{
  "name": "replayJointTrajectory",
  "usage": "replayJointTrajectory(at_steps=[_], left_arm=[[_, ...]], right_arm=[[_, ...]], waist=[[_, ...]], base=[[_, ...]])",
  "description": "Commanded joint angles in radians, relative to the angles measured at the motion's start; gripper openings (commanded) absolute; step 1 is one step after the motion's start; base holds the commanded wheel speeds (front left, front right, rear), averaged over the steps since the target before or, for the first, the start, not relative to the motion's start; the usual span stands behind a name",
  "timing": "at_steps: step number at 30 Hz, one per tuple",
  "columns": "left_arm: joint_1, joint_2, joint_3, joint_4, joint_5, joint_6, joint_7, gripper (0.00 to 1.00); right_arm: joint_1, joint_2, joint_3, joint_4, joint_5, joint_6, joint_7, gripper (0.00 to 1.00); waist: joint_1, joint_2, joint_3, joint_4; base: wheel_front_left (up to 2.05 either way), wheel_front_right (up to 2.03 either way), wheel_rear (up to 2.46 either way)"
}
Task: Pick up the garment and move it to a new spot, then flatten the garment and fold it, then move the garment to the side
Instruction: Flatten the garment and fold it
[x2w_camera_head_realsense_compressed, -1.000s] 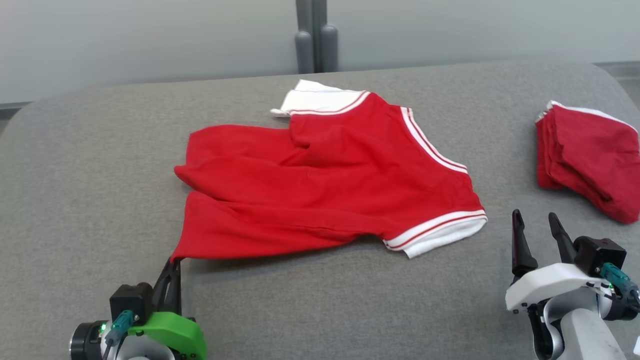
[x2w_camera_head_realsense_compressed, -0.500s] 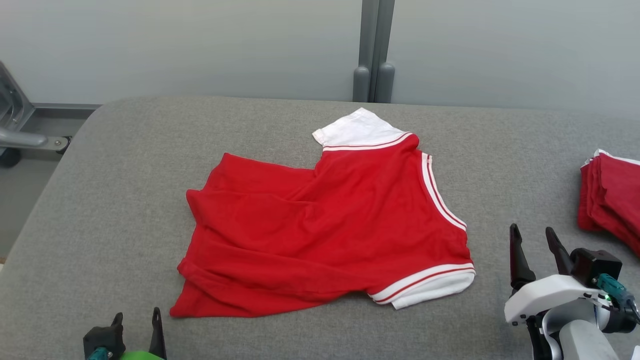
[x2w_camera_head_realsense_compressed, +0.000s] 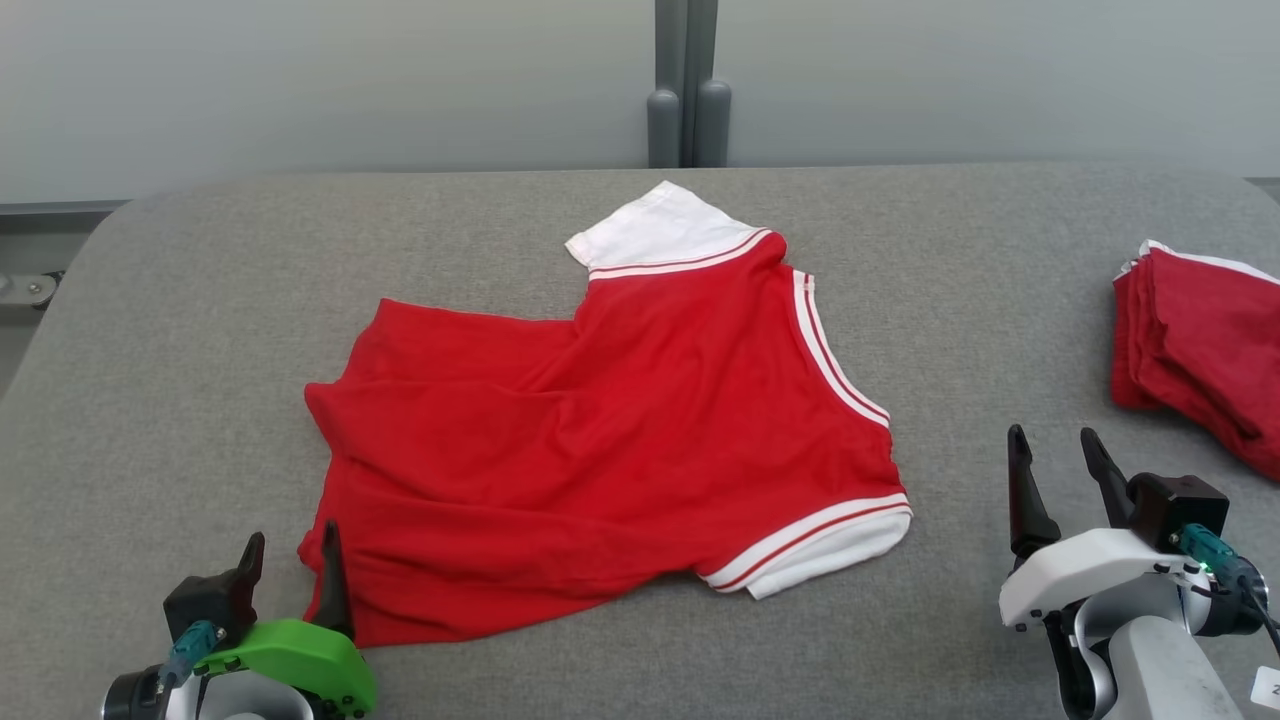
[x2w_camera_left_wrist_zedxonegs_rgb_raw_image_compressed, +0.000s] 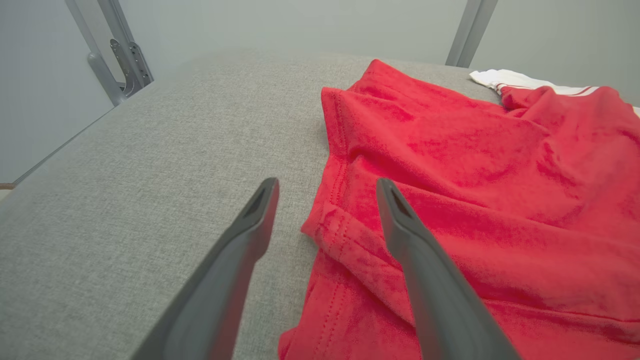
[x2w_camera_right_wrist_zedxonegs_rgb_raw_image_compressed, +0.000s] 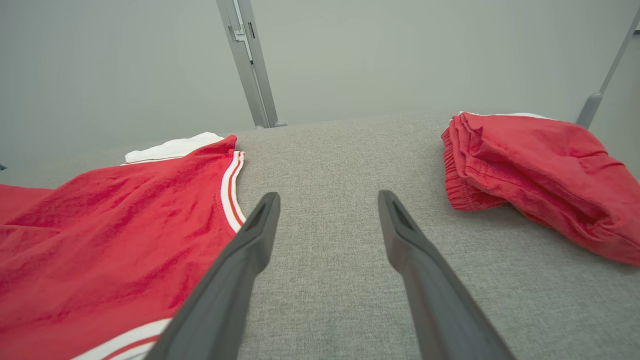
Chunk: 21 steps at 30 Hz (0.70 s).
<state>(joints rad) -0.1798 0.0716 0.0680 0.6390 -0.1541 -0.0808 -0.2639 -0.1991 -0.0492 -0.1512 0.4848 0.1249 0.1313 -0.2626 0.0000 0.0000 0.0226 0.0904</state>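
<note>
The garment (x2w_camera_head_realsense_compressed: 600, 430), a red shirt with white sleeves and striped trim, lies rumpled and partly doubled over in the middle of the grey table (x2w_camera_head_realsense_compressed: 180, 300). My left gripper (x2w_camera_head_realsense_compressed: 292, 535) stands open at the garment's near left corner. In the left wrist view the turned-up hem of the garment (x2w_camera_left_wrist_zedxonegs_rgb_raw_image_compressed: 475, 175) lies between and under the spread fingers of the left gripper (x2w_camera_left_wrist_zedxonegs_rgb_raw_image_compressed: 326, 185), ungripped. My right gripper (x2w_camera_head_realsense_compressed: 1052, 435) is open over bare table, right of the near white sleeve. In the right wrist view the right gripper (x2w_camera_right_wrist_zedxonegs_rgb_raw_image_compressed: 328, 195) has the garment (x2w_camera_right_wrist_zedxonegs_rgb_raw_image_compressed: 115, 225) to its left.
A folded stack of red cloth (x2w_camera_head_realsense_compressed: 1200, 340) sits at the table's right edge, also the stack (x2w_camera_right_wrist_zedxonegs_rgb_raw_image_compressed: 540, 170) in the right wrist view. A grey post (x2w_camera_head_realsense_compressed: 687, 100) stands behind the table's far edge. Bare table lies left of the garment and between it and the stack.
My left gripper has opened and let go of the garment's near left corner, which now rests on the table. The head camera has shifted. The right gripper stays open.
</note>
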Motion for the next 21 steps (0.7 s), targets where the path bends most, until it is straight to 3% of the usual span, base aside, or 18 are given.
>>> replayJointTrajectory(at_steps=[1,7,8,10,12,13,14,15,21], left_arm=[[-0.02,-0.005,0.01,0.005,-0.006,-0.005,0.0,1.0],[-0.016,-0.015,0.039,0.045,-0.028,-0.001,0.0,1.0],[-0.018,-0.016,0.041,0.05,-0.029,0.0,0.0,0.85],[-0.021,-0.018,0.045,0.063,-0.037,0.002,0.0,0.8],[-0.026,-0.019,0.05,0.068,-0.039,0.002,0.0,0.53],[-0.027,-0.019,0.053,0.073,-0.041,0.002,0.0,0.48],[-0.029,-0.019,0.053,0.076,-0.042,0.001,0.0,0.3],[-0.03,-0.02,0.052,0.079,-0.033,0.005,0.0,0.04],[-0.029,-0.018,0.086,0.004,-0.002,0.034,0.0,0.0]], right_arm=[[-0.012,-0.003,0.005,-0.003,-0.007,-0.001,-0.003,1.0],[-0.02,-0.003,0.007,-0.004,-0.007,-0.001,-0.003,1.0],[-0.021,-0.003,0.007,-0.004,-0.009,-0.001,-0.003,1.0],[-0.022,-0.003,0.008,-0.004,-0.01,-0.001,-0.003,1.0],[-0.025,-0.003,0.008,-0.006,-0.012,-0.001,-0.003,1.0],[-0.025,-0.003,0.008,-0.006,-0.012,-0.001,-0.003,1.0],[-0.026,-0.003,0.007,-0.008,-0.013,-0.001,-0.003,1.0],[-0.025,-0.003,0.006,-0.009,-0.013,-0.001,-0.003,1.0],[-0.019,-0.003,-0.004,-0.014,-0.005,-0.001,-0.003,1.0]], waist=[[0.0,0.0,0.026,-0.034],[0.0,0.0,0.042,-0.066],[0.0,0.0,0.043,-0.068],[0.0,0.0,0.044,-0.073],[0.0,0.0,0.045,-0.075],[0.0,0.0,0.046,-0.076],[0.0,0.0,0.046,-0.077],[0.0,0.0,0.046,-0.077],[0.0,0.0,0.04,-0.067]], base=[[0.0,0.0,0.0],[0.0,0.0,0.0],[0.0,0.0,0.0],[0.0,0.0,0.0],[0.0,0.0,0.0],[0.0,0.0,0.0],[0.0,0.0,0.0],[0.0,0.0,0.0],[0.0,0.0,0.0]])
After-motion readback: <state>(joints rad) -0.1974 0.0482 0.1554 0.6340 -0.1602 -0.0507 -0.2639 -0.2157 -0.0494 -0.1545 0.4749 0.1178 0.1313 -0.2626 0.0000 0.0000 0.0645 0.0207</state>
